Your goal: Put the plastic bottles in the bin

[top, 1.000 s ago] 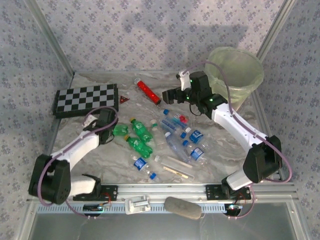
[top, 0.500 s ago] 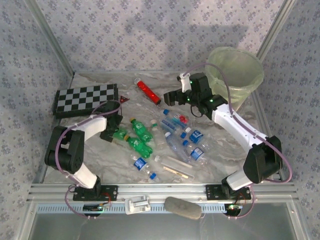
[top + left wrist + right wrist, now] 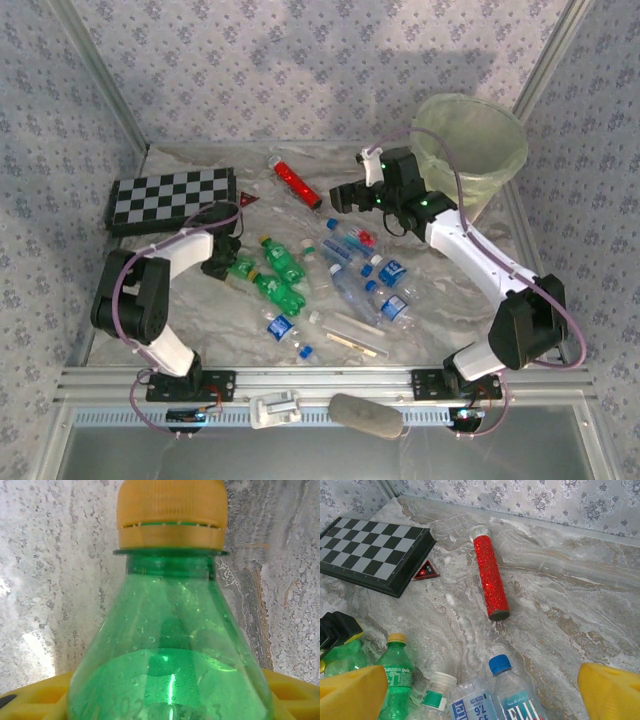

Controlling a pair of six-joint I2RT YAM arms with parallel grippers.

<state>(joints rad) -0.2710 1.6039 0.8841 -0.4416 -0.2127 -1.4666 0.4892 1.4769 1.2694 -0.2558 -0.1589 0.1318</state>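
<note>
Several plastic bottles lie mid-table: green-tinted ones with yellow caps (image 3: pixel 283 260) and clear ones with blue labels (image 3: pixel 393 272). My left gripper (image 3: pixel 222 262) is closing on the leftmost green bottle (image 3: pixel 240 266), which lies on the table. In the left wrist view that green bottle (image 3: pixel 170 630) sits between the yellow fingers (image 3: pixel 30 700), its yellow cap pointing away. My right gripper (image 3: pixel 345 195) hangs open above the back of the pile. A blue-capped clear bottle (image 3: pixel 512 692) lies below its gripper (image 3: pixel 482 695). The pale-green bin (image 3: pixel 480 170) stands at the back right.
A black-and-white chequered board (image 3: pixel 172 198) lies at the back left, with a small red triangle (image 3: pixel 246 200) beside it. A red glittery tube (image 3: pixel 297 184) lies behind the bottles. Pale sticks (image 3: pixel 355 335) rest near the front edge. Walls enclose the table.
The left arm swung in toward the leftmost green bottle and its jaws began closing round it. The right gripper shifted only slightly and stayed open.
</note>
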